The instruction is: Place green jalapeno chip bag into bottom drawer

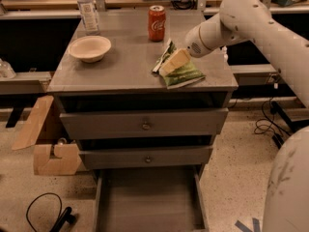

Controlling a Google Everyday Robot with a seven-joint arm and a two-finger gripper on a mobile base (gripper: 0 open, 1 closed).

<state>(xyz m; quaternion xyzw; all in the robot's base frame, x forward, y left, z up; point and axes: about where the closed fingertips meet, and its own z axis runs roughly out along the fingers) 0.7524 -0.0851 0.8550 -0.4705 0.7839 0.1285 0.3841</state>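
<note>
The green jalapeno chip bag lies flat on the grey cabinet top, near its right front corner. My gripper comes in from the right on the white arm and sits low over the bag's upper left edge, touching or nearly touching it. The bottom drawer is pulled out at floor level below the cabinet, and its flat grey floor is bare. The two upper drawers with round knobs are partly open.
A red soda can stands behind the bag. A tan bowl and a water bottle are on the left of the top. Cardboard pieces and a black cable lie on the floor at left. Part of my white arm fills the lower right.
</note>
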